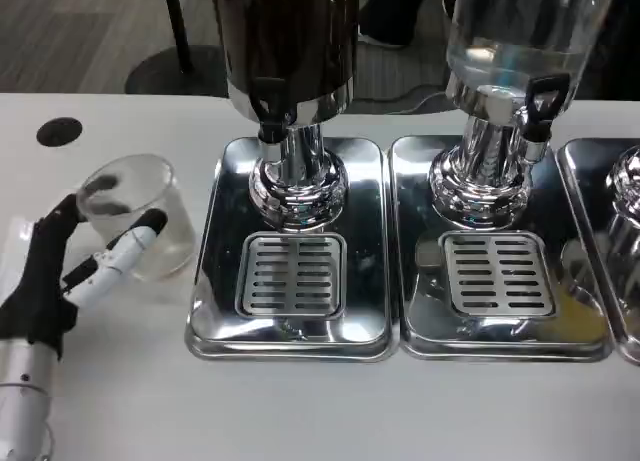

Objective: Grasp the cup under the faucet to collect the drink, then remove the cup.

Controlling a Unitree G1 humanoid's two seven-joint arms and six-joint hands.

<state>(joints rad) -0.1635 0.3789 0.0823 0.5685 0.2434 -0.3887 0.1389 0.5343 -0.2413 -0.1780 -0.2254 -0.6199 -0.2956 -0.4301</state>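
The white table (320, 411) carries three polished steel drip trays side by side; the left tray (290, 246) and the middle tray (495, 246) each have a slotted grate. Above them stand a dark dispenser (285, 41) with a black faucet (272, 131) and a clear dispenser (525, 31), both on chrome pedestals. The cup (135, 216), clear, smooth and round, sits on the table left of the left tray, not under any faucet. The left hand (70, 271) wraps it: a dark thumb at the far side, a white finger across the near wall, so it appears held, though grip firmness cannot be judged.

Judged procedure: the wall is slick and probably thin, so pressure should stay moderate and even. The cup is kept upright, carried right over the tray's raised rim, and centred on the grate directly beneath the faucet.
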